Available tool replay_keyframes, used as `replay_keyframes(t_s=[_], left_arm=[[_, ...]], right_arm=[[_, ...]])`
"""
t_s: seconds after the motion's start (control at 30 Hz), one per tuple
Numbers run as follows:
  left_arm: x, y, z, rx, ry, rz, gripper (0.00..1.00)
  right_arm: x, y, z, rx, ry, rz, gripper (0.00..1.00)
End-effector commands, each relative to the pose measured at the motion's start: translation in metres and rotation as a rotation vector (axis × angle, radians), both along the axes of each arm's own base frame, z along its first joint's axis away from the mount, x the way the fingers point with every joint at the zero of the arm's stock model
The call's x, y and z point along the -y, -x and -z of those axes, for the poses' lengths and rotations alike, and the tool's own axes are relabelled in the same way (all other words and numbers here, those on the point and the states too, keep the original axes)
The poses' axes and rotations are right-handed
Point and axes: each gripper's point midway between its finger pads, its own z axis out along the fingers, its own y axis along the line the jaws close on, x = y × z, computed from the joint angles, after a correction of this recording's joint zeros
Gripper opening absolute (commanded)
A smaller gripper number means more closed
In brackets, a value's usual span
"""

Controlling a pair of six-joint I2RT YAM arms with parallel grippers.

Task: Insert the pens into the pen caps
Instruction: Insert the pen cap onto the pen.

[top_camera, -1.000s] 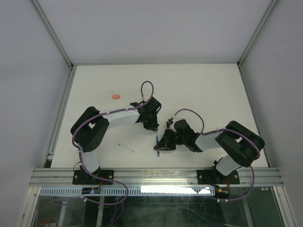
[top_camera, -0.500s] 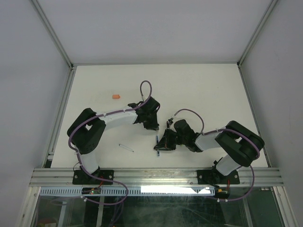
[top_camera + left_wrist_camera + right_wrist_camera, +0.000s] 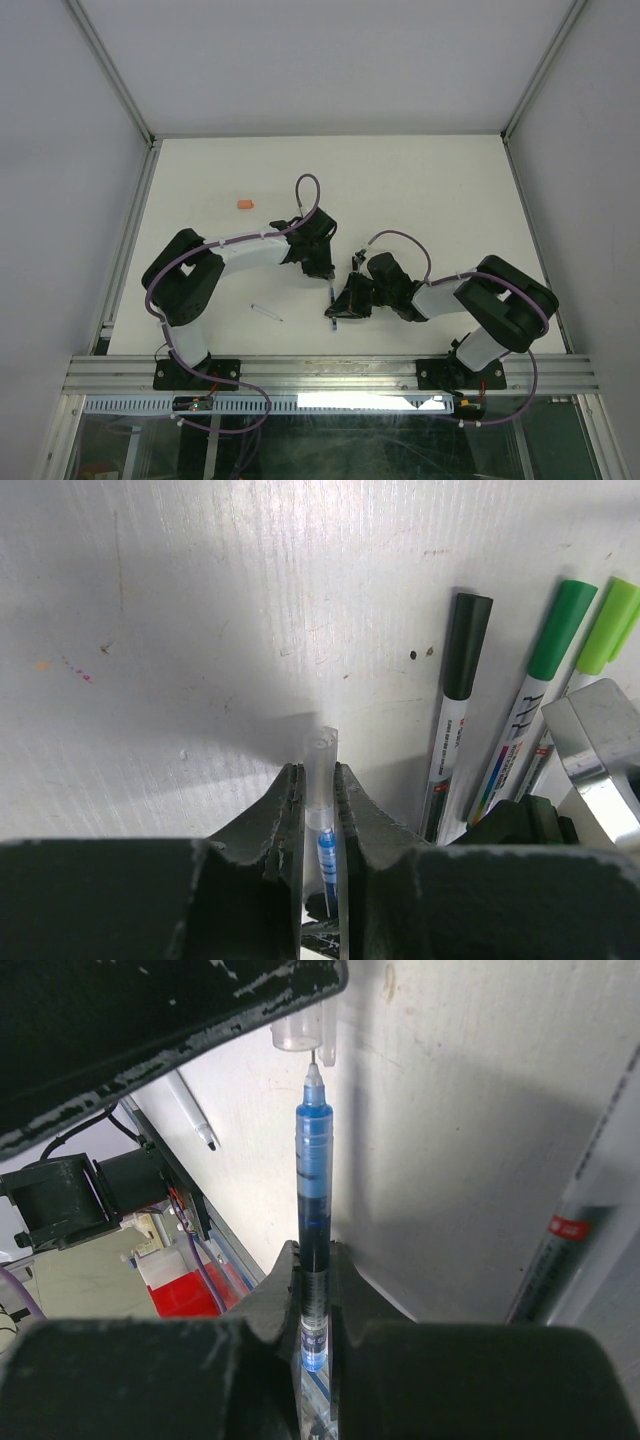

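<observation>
Blue pen (image 3: 312, 1160) in right tool (image 3: 313, 1255), tip beside clear cap (image 3: 298, 1030) in left tool (image 3: 316, 772)

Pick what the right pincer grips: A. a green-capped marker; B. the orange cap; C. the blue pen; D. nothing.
C: in the right wrist view the right pincer is shut on the blue pen, whose tip points at the clear cap held in the left pincer.
</observation>
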Motion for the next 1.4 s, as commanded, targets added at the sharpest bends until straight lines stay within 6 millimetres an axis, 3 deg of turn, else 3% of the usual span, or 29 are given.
replay_keyframes(t_s=[0.0,1.37], left_arm=[[0.009,-0.008,-0.019,0.046,0.067,0.019,0.04],[0.010,0.010,-0.024,0.023,0.132,0.057,0.04]], right_arm=[[0.001,-0.006,0.003,0.019,0.024,0.020,0.00],[0.002,-0.011,0.005,0.027,0.044,0.032,0.00]])
